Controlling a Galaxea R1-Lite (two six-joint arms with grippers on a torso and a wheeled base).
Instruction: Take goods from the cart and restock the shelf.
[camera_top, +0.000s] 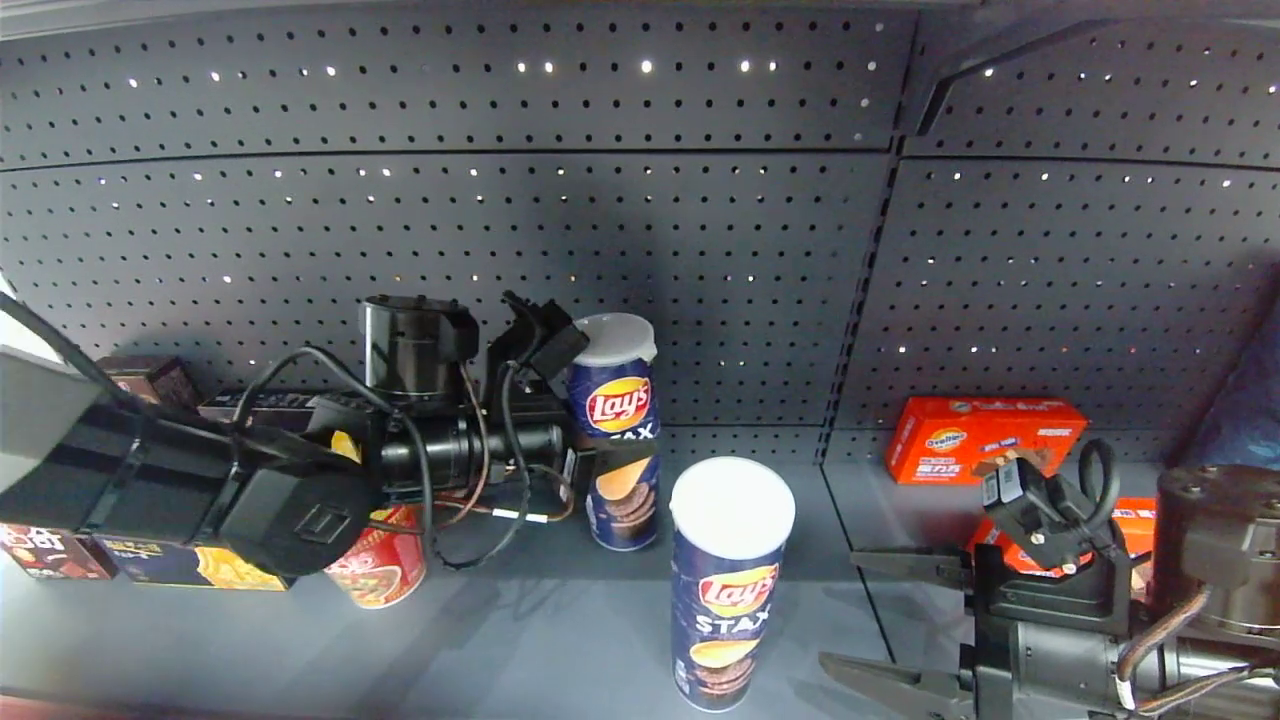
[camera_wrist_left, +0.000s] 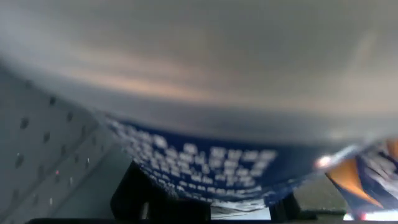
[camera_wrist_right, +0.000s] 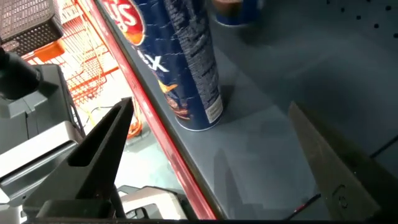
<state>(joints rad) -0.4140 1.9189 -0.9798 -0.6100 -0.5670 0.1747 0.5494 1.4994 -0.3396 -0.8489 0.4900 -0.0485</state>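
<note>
A tall blue chips can (camera_top: 615, 400) with a white lid is being carried upright toward its place at the back of the grey shelf (camera_top: 520, 620). My left gripper (camera_top: 618, 452) is shut around its middle; in the left wrist view the can (camera_wrist_left: 205, 168) sits close between the dark fingers (camera_wrist_left: 134, 193). A second blue chips can (camera_top: 730, 585) stands nearer the shelf's front edge. My right gripper (camera_top: 890, 625) hangs open just to the right of this front can, apart from it. In the right wrist view the front can (camera_wrist_right: 186, 68) stands beyond the spread fingers (camera_wrist_right: 106, 155).
An orange box (camera_top: 985, 435) lies at the back right, with another behind my right wrist. A red cup (camera_top: 380, 570) and flat snack boxes (camera_top: 190, 565) sit under my left arm. The orange cart (camera_wrist_right: 81, 62) is below the shelf's red front edge (camera_wrist_right: 161, 143).
</note>
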